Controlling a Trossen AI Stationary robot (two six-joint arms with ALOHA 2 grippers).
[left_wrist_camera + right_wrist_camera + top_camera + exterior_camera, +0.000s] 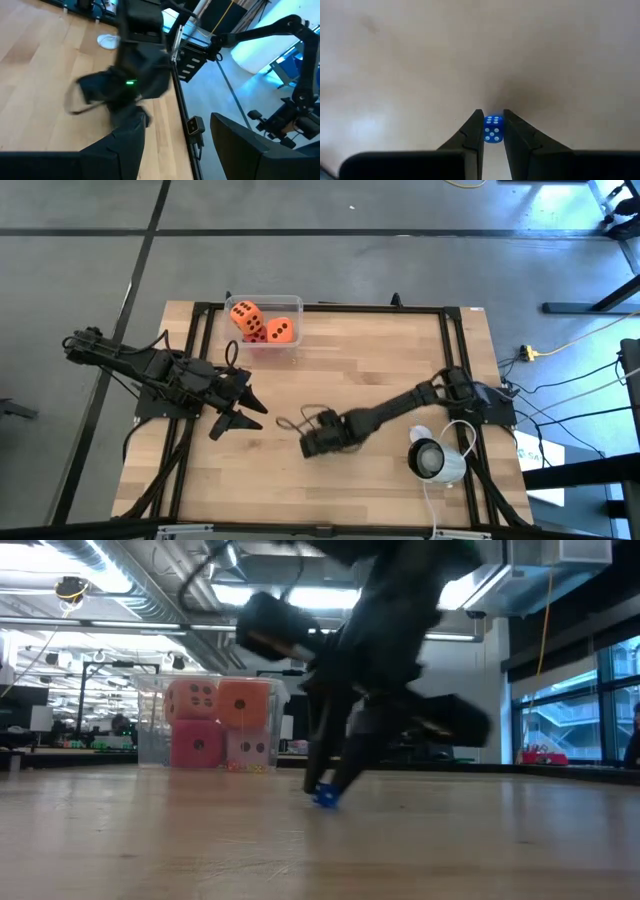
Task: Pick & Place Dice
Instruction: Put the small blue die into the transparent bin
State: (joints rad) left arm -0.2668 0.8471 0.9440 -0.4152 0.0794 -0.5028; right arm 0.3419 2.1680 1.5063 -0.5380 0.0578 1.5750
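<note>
A: Near the middle of the wooden table, your right gripper is down at the surface, its two fingers closed on a small blue die.

B: Which way does the die face?

A: In the right wrist view a five-pip face looks back at the camera. It's a cube, so you get no long axis to speak of.

B: Can you see it from overhead?

A: No. In the high view the gripper covers it. The low view shows only a blue speck at the blurred fingertips, on the wood.

B: And the other dice?

A: In the clear container at the table's far edge: two orange dice on top from above; the low view adds a red one and a pale pink one beneath.

B: The left arm?

A: Your left gripper waits above the table's left side, fingers spread apart and holding nothing.
</note>
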